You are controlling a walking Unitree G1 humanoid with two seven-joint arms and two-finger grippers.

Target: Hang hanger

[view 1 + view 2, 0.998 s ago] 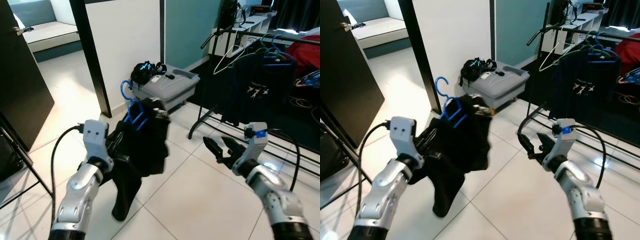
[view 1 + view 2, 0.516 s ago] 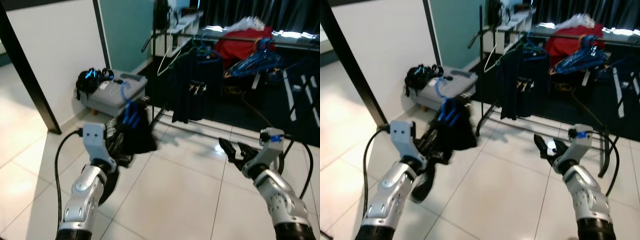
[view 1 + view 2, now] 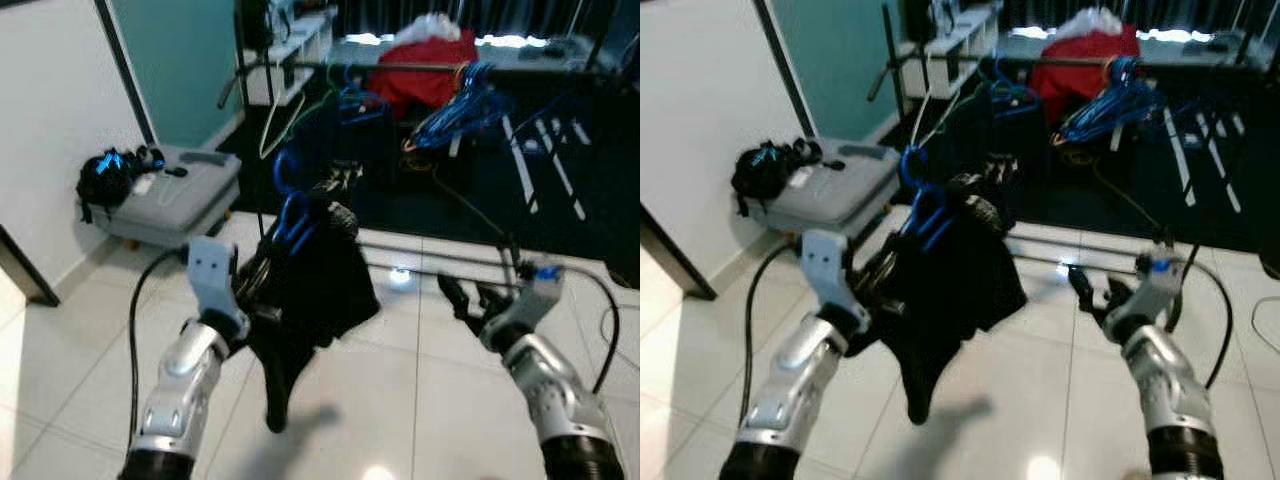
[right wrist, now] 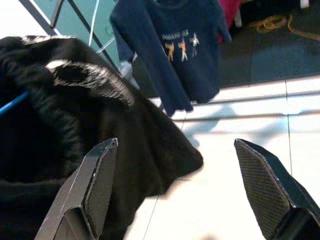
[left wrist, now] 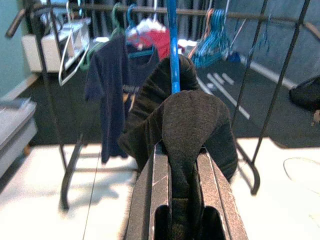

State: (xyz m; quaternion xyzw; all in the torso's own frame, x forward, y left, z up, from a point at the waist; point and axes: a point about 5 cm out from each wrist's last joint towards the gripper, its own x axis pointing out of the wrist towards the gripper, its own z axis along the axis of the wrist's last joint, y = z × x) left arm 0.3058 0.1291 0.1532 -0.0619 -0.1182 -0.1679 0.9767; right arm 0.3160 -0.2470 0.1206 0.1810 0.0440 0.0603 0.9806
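Carrying blue hanger with black garment toward clothes rail. My left gripper is clamped on the garment; my right gripper is spread wide, holding nothing. Judgement: raise the hook above the rail, keeping the cloth off the floor.

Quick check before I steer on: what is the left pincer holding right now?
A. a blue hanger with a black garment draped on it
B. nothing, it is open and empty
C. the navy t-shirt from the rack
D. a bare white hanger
A: the left pincer is clamped on the black garment, with the blue hanger rising out of its top, in front of the clothes rack.
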